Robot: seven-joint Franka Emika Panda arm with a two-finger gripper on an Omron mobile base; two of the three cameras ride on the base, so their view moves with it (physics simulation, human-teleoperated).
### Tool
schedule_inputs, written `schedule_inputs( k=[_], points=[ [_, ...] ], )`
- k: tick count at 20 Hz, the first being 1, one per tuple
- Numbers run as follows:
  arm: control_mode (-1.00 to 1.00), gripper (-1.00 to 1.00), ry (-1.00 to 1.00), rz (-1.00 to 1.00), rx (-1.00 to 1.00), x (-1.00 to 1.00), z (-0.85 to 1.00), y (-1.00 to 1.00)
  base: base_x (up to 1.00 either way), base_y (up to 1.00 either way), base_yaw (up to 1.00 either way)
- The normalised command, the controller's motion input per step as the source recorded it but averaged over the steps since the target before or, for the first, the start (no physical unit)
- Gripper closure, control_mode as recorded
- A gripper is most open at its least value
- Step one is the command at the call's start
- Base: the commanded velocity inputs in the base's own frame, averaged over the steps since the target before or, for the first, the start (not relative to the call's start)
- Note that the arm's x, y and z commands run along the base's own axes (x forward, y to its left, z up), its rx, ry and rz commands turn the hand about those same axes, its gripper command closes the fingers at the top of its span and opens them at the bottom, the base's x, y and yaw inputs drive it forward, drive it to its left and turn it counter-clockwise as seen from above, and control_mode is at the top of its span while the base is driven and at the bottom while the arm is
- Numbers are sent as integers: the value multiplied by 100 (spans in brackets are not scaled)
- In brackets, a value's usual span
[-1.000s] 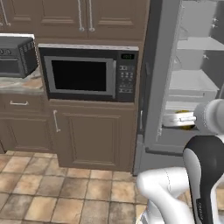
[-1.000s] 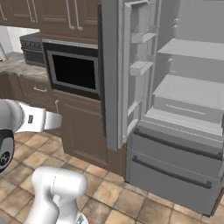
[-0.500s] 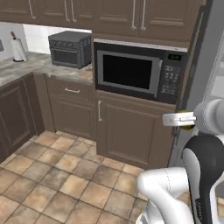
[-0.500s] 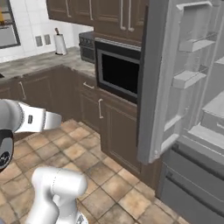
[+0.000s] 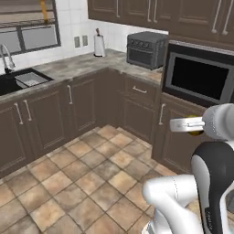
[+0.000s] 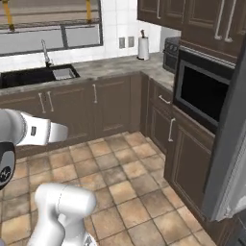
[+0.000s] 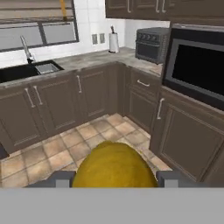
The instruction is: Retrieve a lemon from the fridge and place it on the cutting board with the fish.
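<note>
My gripper (image 7: 114, 178) is shut on the lemon (image 7: 114, 166), a smooth yellow-orange fruit bulging up between the two dark fingertips (image 7: 61, 178). From the left base camera the lemon (image 5: 195, 131) peeks out under the white hand, where the gripper (image 5: 194, 125) hangs at chest height in front of the lower cabinets. The fridge (image 6: 229, 149) shows as a grey open door edge at the far right of the right base view. The cutting board and the fish are out of view.
A black built-in microwave (image 5: 199, 77) sits close on the right. A dark toaster oven (image 5: 145, 49) and a paper towel roll (image 5: 99, 45) stand on the corner counter (image 5: 87, 64). A sink (image 5: 18, 82) lies under the window at left. Tiled floor (image 5: 87, 178) spreads ahead.
The whole picture has swung left as the base turned: the fridge interior slid off to the right and the corner counter and sink came into view. The lemon stays in the gripper.
</note>
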Motion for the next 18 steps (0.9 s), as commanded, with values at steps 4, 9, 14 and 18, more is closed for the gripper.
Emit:
schedule_inputs(
  k=[4, 9, 14, 18],
  points=[
    [100, 100, 0, 0, 0, 0, 0, 0, 17, 63, 63],
    [100, 100, 0, 0, 0, 0, 0, 0, 39, 76, 62],
    [100, 100, 0, 0, 0, 0, 0, 0, 39, 71, 55],
    [100, 100, 0, 0, 0, 0, 0, 0, 39, 54, 57]
  ],
)
